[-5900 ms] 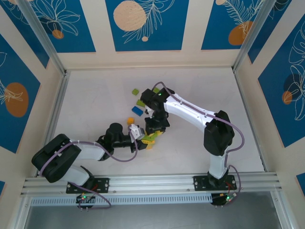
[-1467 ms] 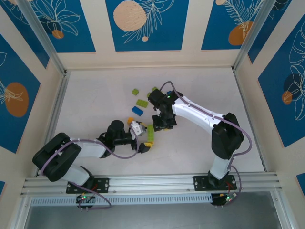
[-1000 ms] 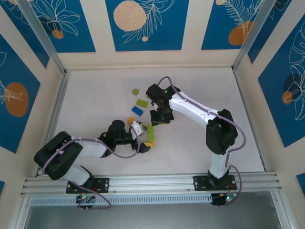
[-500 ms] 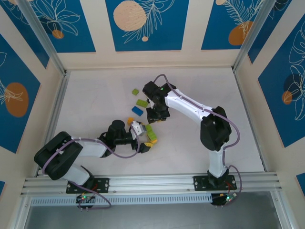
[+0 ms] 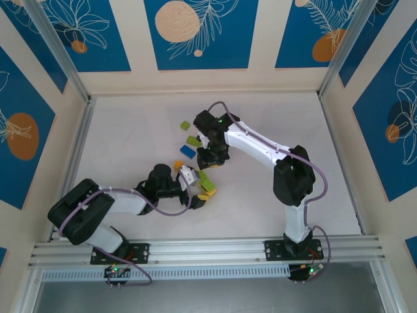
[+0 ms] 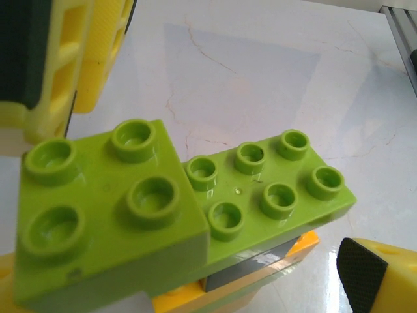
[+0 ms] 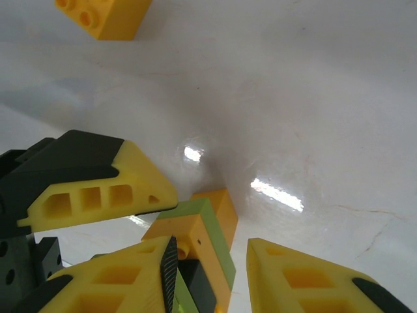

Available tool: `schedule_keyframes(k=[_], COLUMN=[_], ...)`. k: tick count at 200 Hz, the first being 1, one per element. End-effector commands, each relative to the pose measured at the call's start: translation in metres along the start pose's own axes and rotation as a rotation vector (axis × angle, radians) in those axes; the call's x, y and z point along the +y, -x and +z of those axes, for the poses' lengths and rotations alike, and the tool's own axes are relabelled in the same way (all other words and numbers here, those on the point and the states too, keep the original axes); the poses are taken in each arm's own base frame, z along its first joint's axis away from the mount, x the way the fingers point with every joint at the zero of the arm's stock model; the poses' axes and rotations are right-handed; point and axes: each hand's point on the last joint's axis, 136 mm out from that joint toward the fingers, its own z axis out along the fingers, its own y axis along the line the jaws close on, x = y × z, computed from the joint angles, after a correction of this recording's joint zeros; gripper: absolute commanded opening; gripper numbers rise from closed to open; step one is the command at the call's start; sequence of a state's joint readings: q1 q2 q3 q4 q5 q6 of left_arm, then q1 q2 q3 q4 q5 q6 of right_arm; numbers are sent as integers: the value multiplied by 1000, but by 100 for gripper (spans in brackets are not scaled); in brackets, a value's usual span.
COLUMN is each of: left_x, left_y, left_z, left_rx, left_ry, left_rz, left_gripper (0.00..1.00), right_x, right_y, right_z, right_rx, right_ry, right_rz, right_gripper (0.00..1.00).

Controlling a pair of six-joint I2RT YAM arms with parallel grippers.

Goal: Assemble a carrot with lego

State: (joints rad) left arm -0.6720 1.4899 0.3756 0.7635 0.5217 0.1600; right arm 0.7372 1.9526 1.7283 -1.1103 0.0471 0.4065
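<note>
left tool (image 5: 197, 186): spread wide around lego stack (image 6: 195, 208), lime green on orange | right tool (image 7: 212, 274): half apart beside stack, grip cannot tell | blue brick (image 5: 187, 151): loose on desk (image 5: 130, 130)

The top edge crops a loose orange brick (image 7: 104, 16); lime bricks (image 6: 267, 189) mostly hide the orange base (image 6: 305, 246).

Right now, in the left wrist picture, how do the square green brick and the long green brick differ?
The square green brick shows four studs, while the long green brick shows six. The square green brick sits higher and nearer the camera, and it covers one end of the long green brick, which lies lower and reaches further away. Both are lime green, lie studs up and touch each other.
</note>
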Motion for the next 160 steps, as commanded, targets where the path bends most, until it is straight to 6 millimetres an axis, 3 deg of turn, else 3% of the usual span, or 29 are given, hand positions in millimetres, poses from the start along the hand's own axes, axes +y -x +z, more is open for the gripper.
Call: schedule_keyframes(k=[1, 64, 116, 160], left_x=[8, 8, 9, 10], left_y=[6, 6, 9, 13], left_z=[3, 3, 6, 3], left_rx=[-5, -2, -1, -17], left_ry=[12, 12, -3, 8], left_rz=[13, 12, 20, 29], left_gripper=[100, 100, 100, 98], right_x=[17, 15, -10, -40], right_y=[-3, -18, 14, 30], right_z=[2, 10, -29, -31], right_rx=[29, 70, -118, -136], right_ry=[50, -31, -109, -146], right_rz=[-45, -108, -37, 10], right_gripper=[35, 35, 53, 60])
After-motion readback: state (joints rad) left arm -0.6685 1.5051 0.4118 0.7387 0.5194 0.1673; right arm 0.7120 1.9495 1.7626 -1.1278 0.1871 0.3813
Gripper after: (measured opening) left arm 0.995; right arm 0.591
